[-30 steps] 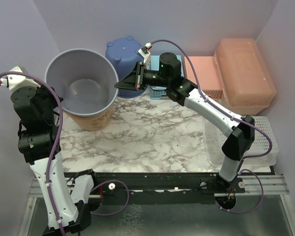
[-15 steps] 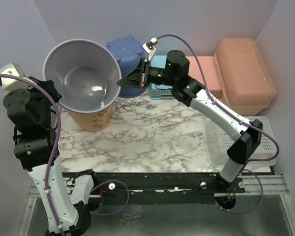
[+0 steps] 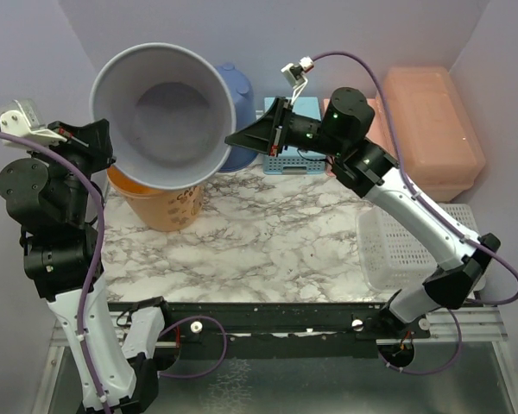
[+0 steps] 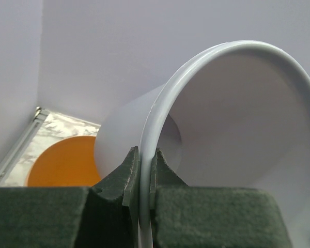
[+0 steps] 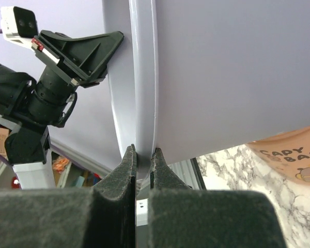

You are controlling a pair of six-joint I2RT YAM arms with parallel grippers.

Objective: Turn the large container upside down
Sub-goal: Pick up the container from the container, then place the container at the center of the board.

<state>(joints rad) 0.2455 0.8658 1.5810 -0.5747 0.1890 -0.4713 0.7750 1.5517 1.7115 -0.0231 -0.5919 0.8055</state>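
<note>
Marble tabletop (image 3: 268, 237) sits nearest you, with a white mesh basket (image 3: 401, 254) on it at the lower right of the overhead frame. Left of centre stands an orange bucket (image 3: 160, 207), upright. Above it you have the large container (image 3: 168, 112), a grey round tub, tilted so its open mouth faces up and toward the camera. Its lower rim overlaps the bucket in that view; you cannot tell whether they touch. Left gripper (image 4: 143, 160) is pinched nearly closed on the tub's rim at the left side, with one finger inside the wall and one outside. Right gripper (image 5: 141, 155) is clamped the same way on the opposite rim, at centre of the overhead frame. Behind the tub a blue tub (image 3: 240, 90) stands bottom-up at the back wall, with a light blue tray (image 3: 285, 159) just right of it. A peach lidded box (image 3: 432, 129) lies in the upper right corner, well apart from both grippers.
</note>
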